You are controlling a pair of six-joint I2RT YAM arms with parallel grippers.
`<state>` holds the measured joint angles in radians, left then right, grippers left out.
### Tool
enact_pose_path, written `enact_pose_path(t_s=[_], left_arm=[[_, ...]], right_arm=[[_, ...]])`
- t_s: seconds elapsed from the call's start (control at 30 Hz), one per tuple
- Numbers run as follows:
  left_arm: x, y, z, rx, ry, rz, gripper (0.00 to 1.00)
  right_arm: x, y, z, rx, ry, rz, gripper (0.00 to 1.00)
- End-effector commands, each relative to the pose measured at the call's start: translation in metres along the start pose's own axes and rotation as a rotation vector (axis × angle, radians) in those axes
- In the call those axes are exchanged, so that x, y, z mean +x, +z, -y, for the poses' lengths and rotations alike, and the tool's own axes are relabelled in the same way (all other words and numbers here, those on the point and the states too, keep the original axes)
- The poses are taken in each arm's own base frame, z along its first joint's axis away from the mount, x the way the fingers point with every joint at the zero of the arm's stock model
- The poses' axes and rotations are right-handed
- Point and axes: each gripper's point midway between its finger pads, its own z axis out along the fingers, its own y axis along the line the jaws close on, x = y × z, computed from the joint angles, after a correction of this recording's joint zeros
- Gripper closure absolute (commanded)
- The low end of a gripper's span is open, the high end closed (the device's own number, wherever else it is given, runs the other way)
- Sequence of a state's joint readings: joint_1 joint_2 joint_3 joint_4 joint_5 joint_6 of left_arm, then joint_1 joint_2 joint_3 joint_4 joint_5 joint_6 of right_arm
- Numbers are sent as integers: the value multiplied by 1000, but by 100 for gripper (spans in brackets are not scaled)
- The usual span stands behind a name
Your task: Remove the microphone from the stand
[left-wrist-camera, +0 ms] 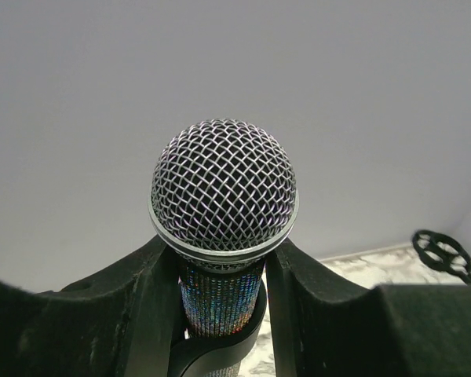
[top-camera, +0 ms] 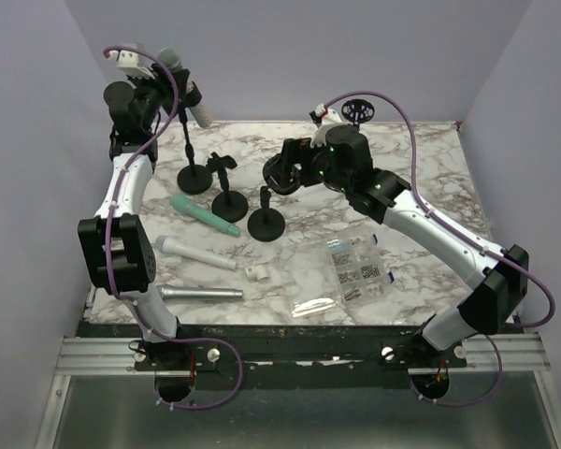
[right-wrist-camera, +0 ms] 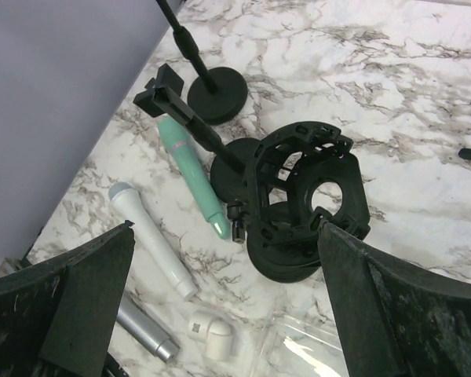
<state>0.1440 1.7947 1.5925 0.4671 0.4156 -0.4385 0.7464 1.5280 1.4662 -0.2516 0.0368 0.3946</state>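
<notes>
a: where was the microphone (left-wrist-camera: pixel 222 196)?
b: far left corner, seated tilted in the clip (left-wrist-camera: pixel 220 352) at the top of its stand (top-camera: pixel 195 178), mesh head uppermost.
a: left fingers (left-wrist-camera: pixel 137 302)?
b: pinching the microphone's handle just under the head, one on each side. the clip sat right below them.
a: right fingers (right-wrist-camera: pixel 78 306)?
b: spread wide, holding nothing. they hovered over a black shock mount (right-wrist-camera: pixel 310 200) on its own round base, near the middle of the tabletop (top-camera: pixel 421 178).
a: what crowded the stand?
b: a shorter stand (top-camera: pixel 229 204) with a tilted clip arm stood just beside its base, then the shock mount. a teal microphone (right-wrist-camera: pixel 190 169) lay flat just beside the shorter stand's base.
a: and closer to the arms?
b: a white microphone (right-wrist-camera: pixel 149 236), a silver microphone (right-wrist-camera: pixel 145 334) and a small white adapter (right-wrist-camera: pixel 212 334), all lying apart from each other.
a: anything else?
b: a clear plastic bag (top-camera: pixel 355 271) of small metal parts on the near right, well apart from the stand. a round black spoked piece (top-camera: pixel 358 110) was at the far edge.
</notes>
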Motion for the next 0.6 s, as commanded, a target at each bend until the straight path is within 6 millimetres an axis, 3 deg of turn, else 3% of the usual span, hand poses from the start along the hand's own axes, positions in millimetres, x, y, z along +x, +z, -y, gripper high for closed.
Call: enact_pose_path(t_s=[0.0,0.13,0.37,0.57], left_arm=[[-40,-6,75,195,113,151,100],[-37,-9,100,248,88,194,100],[-21,3,136,318,0,157,100],[-12,5,171,340,-30,85,100]], right_arm=[[-17,14,-1,5,-36,62,0],[-21,19,-1,9,-48,84,0],[-33,23,0,18,-68,116,0],[-54,23,6,52,-89,174,0]])
